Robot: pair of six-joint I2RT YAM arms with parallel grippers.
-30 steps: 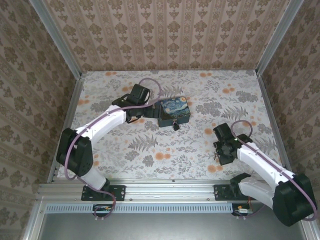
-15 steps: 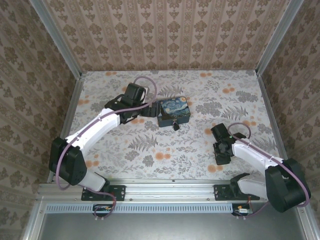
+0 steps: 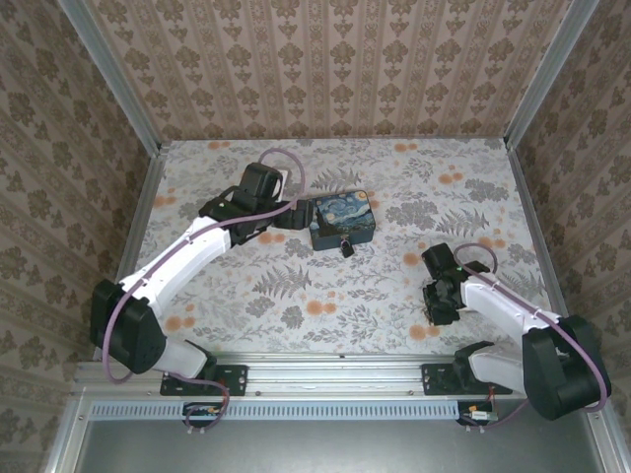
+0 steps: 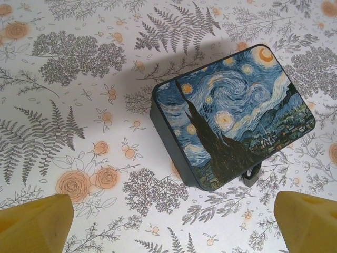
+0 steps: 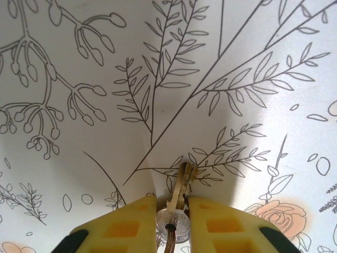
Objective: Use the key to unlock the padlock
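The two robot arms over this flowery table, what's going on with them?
The right hand grips a small silver key by its head, down at the tablecloth near the table's front right. The left hand hovers wide open above the Starry Night box, touching nothing. The little dark padlock sits at the box's near edge, with no key in it yet.
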